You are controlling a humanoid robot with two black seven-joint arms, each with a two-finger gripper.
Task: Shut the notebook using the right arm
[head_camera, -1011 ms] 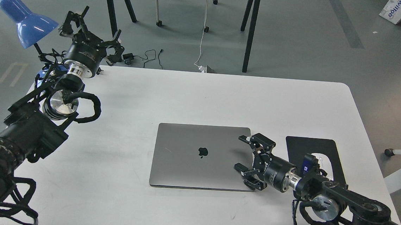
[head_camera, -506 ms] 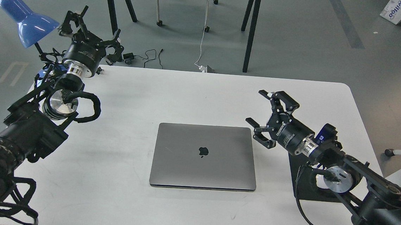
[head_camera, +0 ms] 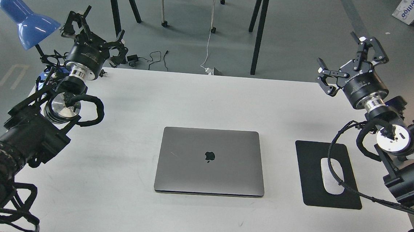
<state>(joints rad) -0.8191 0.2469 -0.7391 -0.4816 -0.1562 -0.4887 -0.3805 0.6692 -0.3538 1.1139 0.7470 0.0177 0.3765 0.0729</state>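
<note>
The right hand [head_camera: 345,63], fingers spread and empty, has lifted well away to the counter's [head_camera: 208,101] far right corner, leaving the notebook [head_camera: 210,161] shut flat mid-counter, so the closing looks done.

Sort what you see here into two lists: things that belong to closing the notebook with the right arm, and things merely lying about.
Belongs to the job:
- notebook, lid down flat on the table
- right gripper, open, raised well clear of it

Just lying about:
- mouse pad with white mouse
- blue lamp
- left gripper, open, idle beside the lamp
</note>
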